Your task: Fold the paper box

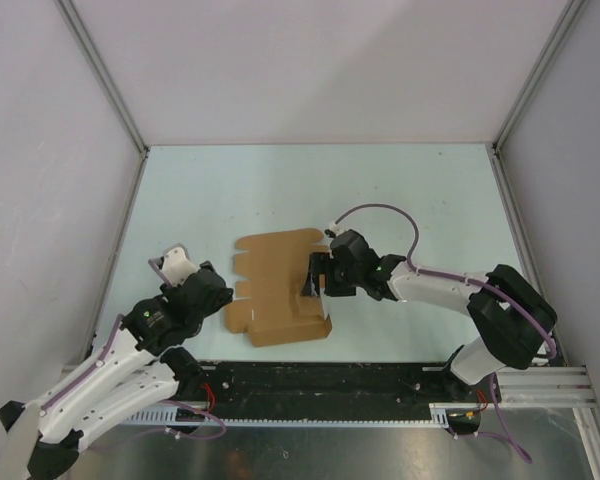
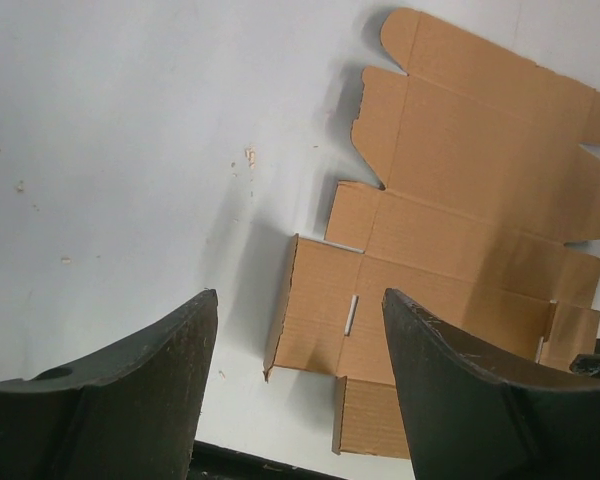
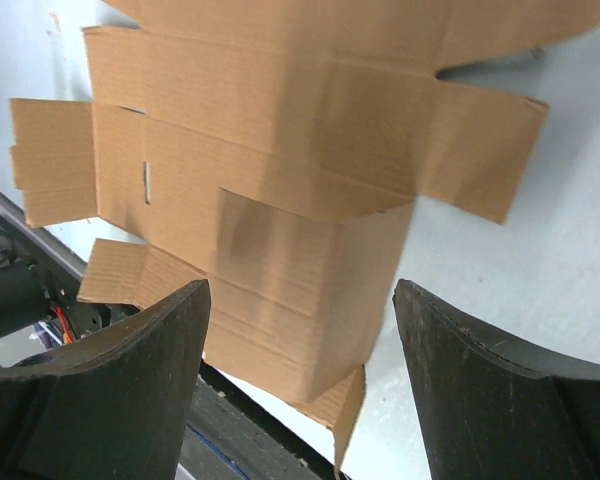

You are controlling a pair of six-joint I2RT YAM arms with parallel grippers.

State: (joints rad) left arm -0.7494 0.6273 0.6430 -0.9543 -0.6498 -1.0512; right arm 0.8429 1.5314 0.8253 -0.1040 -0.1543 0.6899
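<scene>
Box (image 1: pixel 280 290): probably light, thin, bends at creases.
Your hold: pinch a flap edge.
Left gripper (image 2: pixel 300 300): part open, empty.
Right gripper (image 3: pixel 300 290): wide open, empty, above box.

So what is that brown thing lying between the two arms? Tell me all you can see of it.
It is the paper box, unfolded: a flat cut sheet of plain brown thin cardboard with creases, tabs and small slits. It lies on the pale table near the front edge, one near flap lifted. The right hand hangs open above its right side; contact cannot be told. The left hand, open, sits just left of it.
</scene>
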